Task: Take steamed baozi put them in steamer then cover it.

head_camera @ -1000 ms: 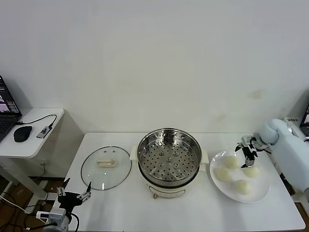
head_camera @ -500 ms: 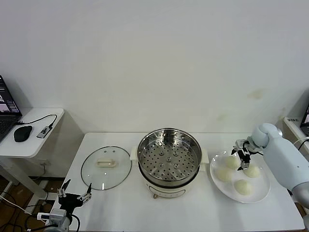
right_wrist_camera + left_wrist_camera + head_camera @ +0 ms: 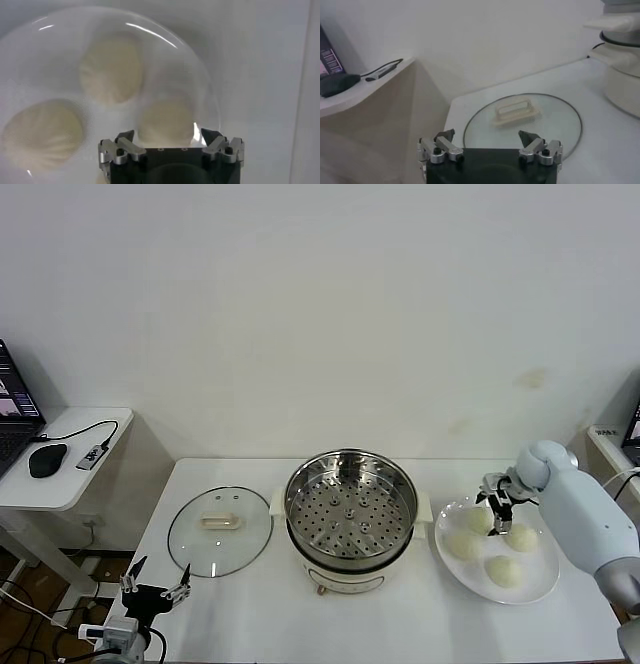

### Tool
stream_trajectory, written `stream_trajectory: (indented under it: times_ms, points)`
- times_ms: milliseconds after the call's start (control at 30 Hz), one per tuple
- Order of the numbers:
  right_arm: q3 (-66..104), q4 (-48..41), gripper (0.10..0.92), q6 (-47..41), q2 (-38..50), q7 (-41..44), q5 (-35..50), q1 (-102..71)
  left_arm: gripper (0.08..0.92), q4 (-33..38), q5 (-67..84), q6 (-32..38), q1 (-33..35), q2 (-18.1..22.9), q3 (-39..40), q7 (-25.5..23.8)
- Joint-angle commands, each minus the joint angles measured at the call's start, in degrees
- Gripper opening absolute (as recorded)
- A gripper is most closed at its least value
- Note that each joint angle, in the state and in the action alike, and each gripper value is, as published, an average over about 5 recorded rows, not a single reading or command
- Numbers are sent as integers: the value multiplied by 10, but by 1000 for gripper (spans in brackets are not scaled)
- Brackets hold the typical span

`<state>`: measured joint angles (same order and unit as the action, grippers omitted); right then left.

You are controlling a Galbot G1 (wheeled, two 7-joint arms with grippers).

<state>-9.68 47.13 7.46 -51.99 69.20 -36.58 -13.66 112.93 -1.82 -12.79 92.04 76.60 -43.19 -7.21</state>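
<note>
Several cream-white baozi lie on a white plate (image 3: 540,572) at the right of the table. My right gripper (image 3: 497,503) hangs open just over the far one (image 3: 477,521). In the right wrist view its jaws straddle that baozi (image 3: 167,120), fingertips (image 3: 125,136) on either side and clear of it, and two more baozi (image 3: 112,67) lie beyond. The steel steamer (image 3: 400,496) stands in the middle with its perforated tray bare. The glass cover (image 3: 220,529) lies flat to its left. My left gripper (image 3: 153,592) waits open, low off the front left table edge, facing the cover (image 3: 522,120).
A higher side table (image 3: 60,474) at the far left carries a mouse (image 3: 46,460), a cable and a laptop corner. The wall runs close behind the table. The steamer's white side handle (image 3: 424,508) sits near the plate's rim.
My right gripper has slid left along the plate and dropped onto the far baozi, jaws now on either side of it. The left arm has stayed put.
</note>
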Motion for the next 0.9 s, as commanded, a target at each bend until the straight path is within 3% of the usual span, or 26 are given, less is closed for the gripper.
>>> stream_trajectory:
  times_ms: [33,467,900]
  points:
    - [0,-5,714,-2,-3,-2,0,1,823,0,0,0,-1,0,1,0]
    - [-4,21,368,-14,21,9,43,6,823,-1,-2,1,-4,1,7,-1]
    - [-146,128,331,-47,88,70,211,166,823,5,-3,1,-5,1,12,2]
